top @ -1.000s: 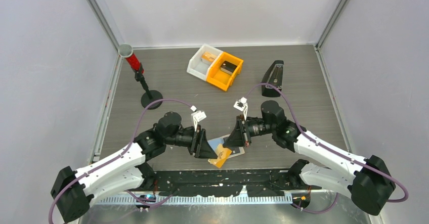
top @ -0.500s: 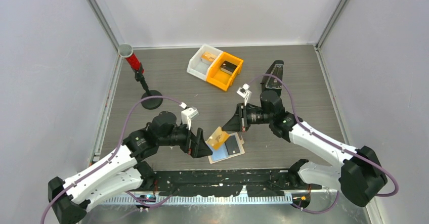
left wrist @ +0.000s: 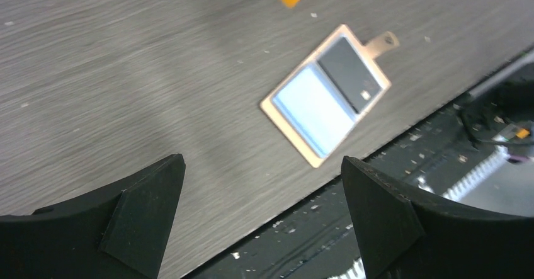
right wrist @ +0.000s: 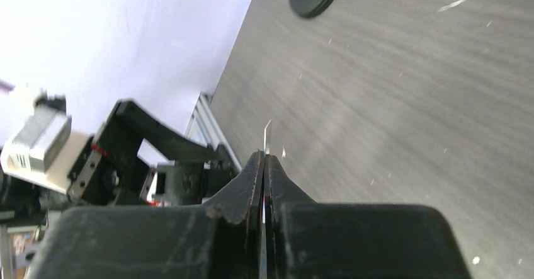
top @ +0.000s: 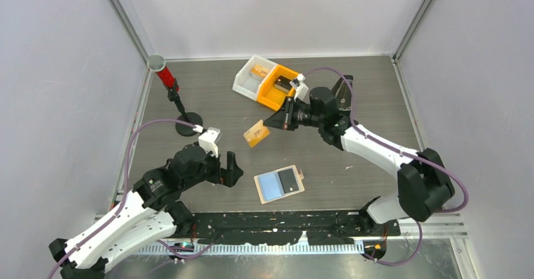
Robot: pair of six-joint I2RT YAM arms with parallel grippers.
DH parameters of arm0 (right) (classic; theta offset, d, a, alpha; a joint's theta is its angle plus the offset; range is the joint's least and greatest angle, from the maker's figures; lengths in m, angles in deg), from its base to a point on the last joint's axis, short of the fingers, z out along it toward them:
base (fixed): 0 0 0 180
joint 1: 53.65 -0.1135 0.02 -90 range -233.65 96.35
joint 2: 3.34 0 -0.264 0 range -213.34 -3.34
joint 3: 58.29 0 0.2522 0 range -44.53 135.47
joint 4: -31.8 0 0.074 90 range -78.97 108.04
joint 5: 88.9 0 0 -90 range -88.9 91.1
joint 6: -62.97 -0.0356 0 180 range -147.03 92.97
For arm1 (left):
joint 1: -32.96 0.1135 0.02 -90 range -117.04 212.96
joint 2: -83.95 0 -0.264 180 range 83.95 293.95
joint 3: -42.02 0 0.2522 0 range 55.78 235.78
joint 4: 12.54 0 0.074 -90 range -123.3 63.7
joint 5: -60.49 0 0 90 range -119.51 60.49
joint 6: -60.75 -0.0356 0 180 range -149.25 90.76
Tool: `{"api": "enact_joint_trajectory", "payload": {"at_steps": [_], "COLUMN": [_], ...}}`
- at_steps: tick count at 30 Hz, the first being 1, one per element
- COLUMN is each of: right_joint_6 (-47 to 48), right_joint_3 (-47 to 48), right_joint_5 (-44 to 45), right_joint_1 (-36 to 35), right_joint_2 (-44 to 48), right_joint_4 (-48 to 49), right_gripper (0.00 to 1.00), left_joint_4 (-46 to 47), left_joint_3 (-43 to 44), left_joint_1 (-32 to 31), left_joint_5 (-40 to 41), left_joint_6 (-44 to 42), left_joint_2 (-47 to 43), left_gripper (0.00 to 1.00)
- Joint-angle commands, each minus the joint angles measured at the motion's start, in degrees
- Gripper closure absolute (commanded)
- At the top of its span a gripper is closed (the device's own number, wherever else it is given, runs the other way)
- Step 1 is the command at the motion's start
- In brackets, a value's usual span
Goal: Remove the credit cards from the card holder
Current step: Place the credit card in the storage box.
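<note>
right gripper (top: 272, 121): fingers pressed together on one edge of the orange credit card (top: 255, 134), which juts out beyond the tips toward the robot's left; the right wrist view shows this card only as a thin edge (right wrist: 267, 131) rising from the shut fingertips. left gripper (top: 230, 168): jaws spread wide and holding nothing, well above the table (top: 352, 159) just left of the card holder (top: 279, 184). in the left wrist view the two black fingers (left wrist: 142, 213) frame the holder (left wrist: 378, 43), apart from it. the tan holder lies flat near the table's near edge, tab pointing right, with a light blue card (top: 271, 187) and a dark grey card (top: 289, 179) side by side on it. behind the right gripper stand an orange bin (top: 272, 96) and a white bin (top: 247, 80), touching each other.
</note>
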Motion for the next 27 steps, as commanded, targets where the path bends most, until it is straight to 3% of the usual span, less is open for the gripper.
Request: {"api": "enact_joint_trajectory", "payload": {"at_steps": [1, 9, 17, 27], "right_joint_6": [-5.5, -12.9, -16.1, -21.3], "right_joint_3": [4.9, 9.6, 17.0, 28.0], "right_joint_5": [7.5, 21.9, 37.1, 46.6], "right_joint_1": [1.1, 4.5, 6.2, 6.5], "right_joint_2": [-5.2, -14.9, -24.0, -35.9], "right_joint_4": [8.8, 18.5, 22.3, 23.1], "right_gripper": [0.95, 0.95, 0.95, 0.95], "left_joint_4": [-4.0, -3.2, -2.0, -2.6], "left_joint_3": [0.1, -1.9, -3.9, -3.9], "left_joint_1": [0.0, 0.0, 0.0, 0.0], "left_joint_5": [11.3, 14.1, 14.5, 15.9], "left_joint_6": [0.2, 1.3, 2.5, 3.1], "left_joint_2": [-0.4, -4.3, -11.2, -14.6], "left_gripper": [0.01, 0.01, 0.01, 0.01]}}
